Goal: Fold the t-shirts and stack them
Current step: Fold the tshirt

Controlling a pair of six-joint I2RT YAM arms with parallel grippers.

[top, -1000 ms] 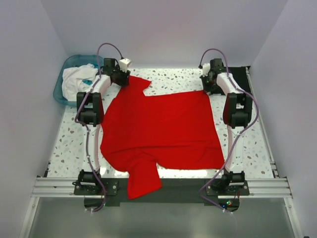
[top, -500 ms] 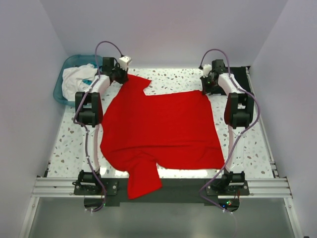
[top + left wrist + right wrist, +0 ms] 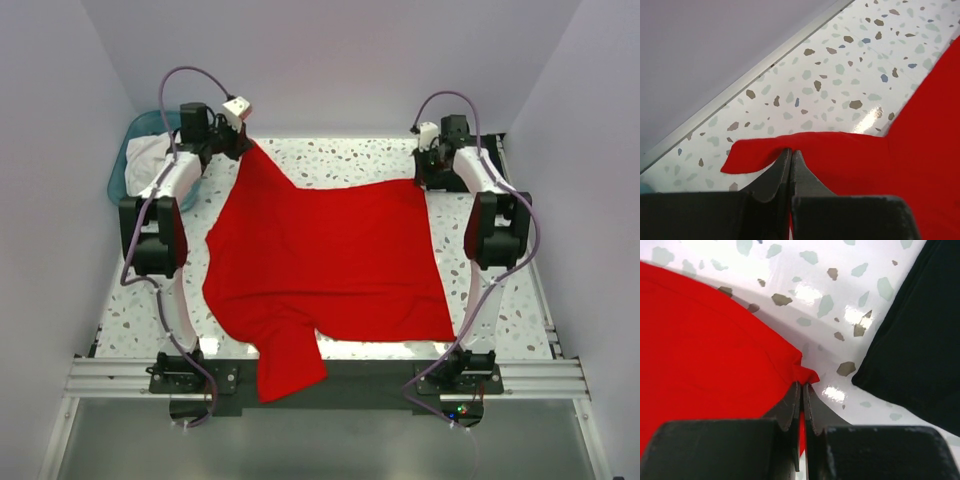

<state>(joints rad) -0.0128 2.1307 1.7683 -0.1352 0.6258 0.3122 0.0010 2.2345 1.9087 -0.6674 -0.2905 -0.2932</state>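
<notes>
The red t-shirt [image 3: 330, 265] lies spread over the speckled table, one sleeve hanging over the near edge. My left gripper [image 3: 243, 148] is shut on its far left sleeve and holds it off the table; the left wrist view shows the jaws pinching the sleeve edge [image 3: 790, 145]. My right gripper [image 3: 422, 182] is shut on the far right corner of the red shirt [image 3: 801, 372]. The black t-shirt [image 3: 920, 340], a flat folded rectangle, lies at the far right [image 3: 492, 160], just beside the right gripper.
A teal basin [image 3: 138, 135] holding white cloth [image 3: 150, 160] sits at the far left, behind the left arm. White walls close in the table on three sides. A metal rail [image 3: 330, 378] runs along the near edge.
My left arm has lifted, pulling the far left sleeve up and out straight. My right gripper has shifted slightly right with its corner.
</notes>
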